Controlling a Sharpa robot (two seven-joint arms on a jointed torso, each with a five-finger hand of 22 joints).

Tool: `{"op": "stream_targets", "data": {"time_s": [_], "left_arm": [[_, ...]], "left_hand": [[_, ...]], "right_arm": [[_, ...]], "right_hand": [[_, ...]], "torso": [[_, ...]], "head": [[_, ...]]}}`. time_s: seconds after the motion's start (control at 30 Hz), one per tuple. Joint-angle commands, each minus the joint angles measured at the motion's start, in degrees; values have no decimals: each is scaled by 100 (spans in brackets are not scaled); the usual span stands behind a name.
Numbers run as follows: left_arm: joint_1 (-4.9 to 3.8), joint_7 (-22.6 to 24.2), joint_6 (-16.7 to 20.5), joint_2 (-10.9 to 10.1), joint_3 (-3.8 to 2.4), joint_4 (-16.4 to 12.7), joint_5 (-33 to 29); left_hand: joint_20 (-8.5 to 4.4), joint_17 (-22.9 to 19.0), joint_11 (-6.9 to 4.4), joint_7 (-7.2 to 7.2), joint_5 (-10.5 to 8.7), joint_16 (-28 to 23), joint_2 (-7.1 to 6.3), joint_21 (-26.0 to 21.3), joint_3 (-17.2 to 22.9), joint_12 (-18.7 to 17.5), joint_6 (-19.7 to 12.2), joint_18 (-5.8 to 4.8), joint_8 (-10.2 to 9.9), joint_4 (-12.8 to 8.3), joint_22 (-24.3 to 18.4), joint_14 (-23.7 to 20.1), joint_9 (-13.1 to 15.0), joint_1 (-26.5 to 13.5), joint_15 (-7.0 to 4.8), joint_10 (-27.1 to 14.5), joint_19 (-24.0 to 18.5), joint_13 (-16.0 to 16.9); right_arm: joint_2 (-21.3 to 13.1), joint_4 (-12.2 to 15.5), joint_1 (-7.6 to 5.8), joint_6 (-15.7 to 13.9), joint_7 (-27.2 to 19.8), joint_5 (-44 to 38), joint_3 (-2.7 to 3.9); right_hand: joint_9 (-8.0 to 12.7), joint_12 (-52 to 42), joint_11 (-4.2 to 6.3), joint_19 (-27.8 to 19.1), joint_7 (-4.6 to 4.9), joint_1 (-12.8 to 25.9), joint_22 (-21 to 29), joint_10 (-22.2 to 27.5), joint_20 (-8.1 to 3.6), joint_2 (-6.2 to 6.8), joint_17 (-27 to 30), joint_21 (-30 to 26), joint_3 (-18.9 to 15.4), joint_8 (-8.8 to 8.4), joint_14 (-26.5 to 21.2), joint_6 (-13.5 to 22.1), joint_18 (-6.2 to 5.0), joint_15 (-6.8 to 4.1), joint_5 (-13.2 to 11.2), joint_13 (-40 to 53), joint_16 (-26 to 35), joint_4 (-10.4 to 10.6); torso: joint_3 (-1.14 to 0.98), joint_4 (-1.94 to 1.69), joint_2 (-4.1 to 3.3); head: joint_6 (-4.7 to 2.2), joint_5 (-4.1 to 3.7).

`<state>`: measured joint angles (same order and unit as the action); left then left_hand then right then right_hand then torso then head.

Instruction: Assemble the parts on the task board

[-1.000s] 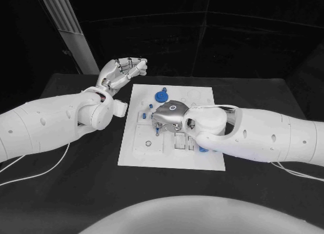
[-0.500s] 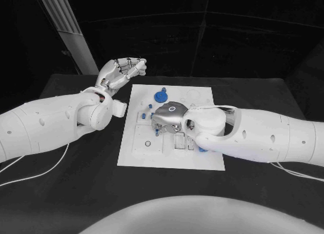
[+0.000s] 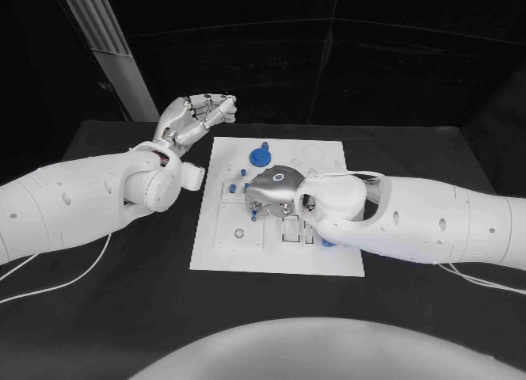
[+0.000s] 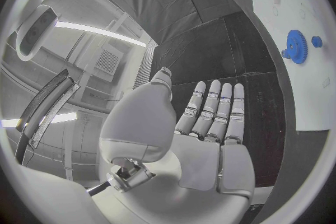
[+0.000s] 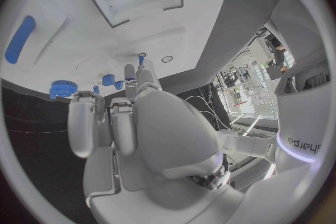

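White board [image 3: 275, 253] lies mid-frame; the right hand [image 3: 275, 190] pinches a small blue peg [image 5: 141, 58] over it. Lower it straight, gently. Left hand [image 3: 200, 111], upper left, hangs open and empty.

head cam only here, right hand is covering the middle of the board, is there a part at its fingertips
observer: yes. In the right wrist view a small blue peg sits right at the tips of the right hand, over the task board. I cannot tell whether it is pinched.
operator: ok and the left hand, anything in it
observer: no. The left wrist view shows the left hand with a bare palm and straight fingers, off the board's edge.
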<state>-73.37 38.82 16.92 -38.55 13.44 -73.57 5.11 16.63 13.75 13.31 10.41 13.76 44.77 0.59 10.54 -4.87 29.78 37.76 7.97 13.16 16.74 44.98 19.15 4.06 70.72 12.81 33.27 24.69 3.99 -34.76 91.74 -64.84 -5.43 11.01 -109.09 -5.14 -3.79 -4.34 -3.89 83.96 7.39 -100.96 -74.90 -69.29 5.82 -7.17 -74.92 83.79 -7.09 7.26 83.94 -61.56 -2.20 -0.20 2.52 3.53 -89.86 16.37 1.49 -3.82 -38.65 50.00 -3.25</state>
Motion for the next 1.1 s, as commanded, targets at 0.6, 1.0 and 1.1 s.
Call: {"op": "stream_targets", "data": {"time_s": [0.6, 1.0, 1.1], "left_arm": [[-6, 920, -57, -7, -4, -12, -13], [-5, 919, -61, -6, -4, -12, -13], [-5, 920, -61, -5, -4, -11, -13]], "left_hand": [[-1, -11, 1, 497, 21, 19, 59, -28, -24, 31, -32, -113, 25, 2, -10, -38, -7, -2, 5, -40, 23, -8], [-1, -23, 2, 498, 21, 28, 69, -33, -31, 40, -38, -114, 33, 1, -13, -45, -7, 0, 7, -47, 22, -9], [-1, -23, 2, 498, 21, 28, 69, -33, -31, 40, -38, -114, 33, 1, -13, -45, -7, 0, 7, -47, 22, -9]], "right_arm": [[105, -83, 22, 160, -29, 11, 1], [111, -81, 29, 336, 78, -3, 1], [111, -78, 31, 353, 93, -32, 1]], "right_hand": [[-8, 32, -54, 245, 50, 0, -1236, -3, 39, 5, -1462, -35, 19, 3, 597, 9, 46, 55, 21, -7, 2, 7], [-8, 40, -53, 235, 50, -2, -1229, 0, 42, 6, -1489, -53, 23, -4, 603, 14, 41, 57, 21, -7, -7, 2], [-7, 43, -53, 234, 50, -6, -1228, 2, 43, 8, -1491, -55, 26, -7, 603, 16, 41, 58, 22, -7, -8, -2]], "torso": [[1, 0, -1], [2, -1, 3], [1, -1, 3]], "head": [[0, -4], [0, -19], [0, -21]]}}
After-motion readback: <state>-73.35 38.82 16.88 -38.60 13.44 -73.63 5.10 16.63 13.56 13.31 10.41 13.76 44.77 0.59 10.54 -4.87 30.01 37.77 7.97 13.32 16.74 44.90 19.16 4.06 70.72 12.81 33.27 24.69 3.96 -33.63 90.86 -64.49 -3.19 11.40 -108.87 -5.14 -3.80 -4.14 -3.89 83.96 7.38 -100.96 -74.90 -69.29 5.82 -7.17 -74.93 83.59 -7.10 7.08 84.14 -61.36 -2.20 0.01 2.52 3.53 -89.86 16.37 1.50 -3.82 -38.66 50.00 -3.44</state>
